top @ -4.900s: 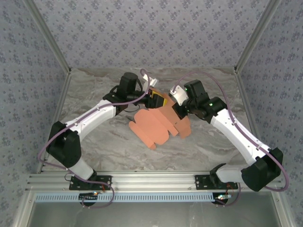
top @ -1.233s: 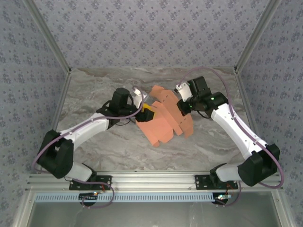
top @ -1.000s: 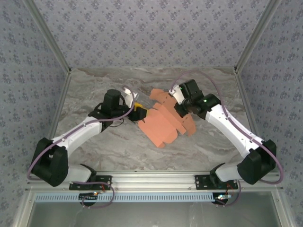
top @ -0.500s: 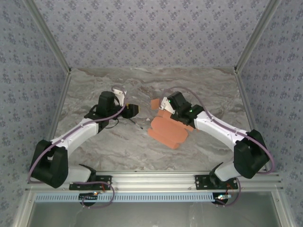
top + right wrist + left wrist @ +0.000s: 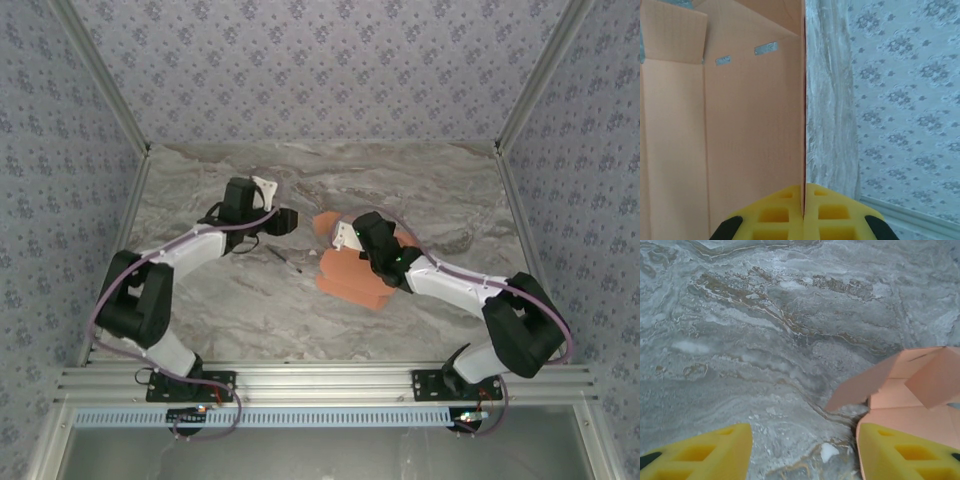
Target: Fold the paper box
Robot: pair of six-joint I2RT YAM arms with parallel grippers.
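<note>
While the paper box lies partly folded near the middle of the tabletop, my right claw pinches one panel's thin edge. My left claw gapes wide, holding nothing, the box at its 4 o'clock.

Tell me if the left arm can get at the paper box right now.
Probably yes: the left gripper is open, a flap of the paper box sits right by one finger, and nothing stands between them.

The grey marbled table bears the paper box and a thin dark stick.
</note>
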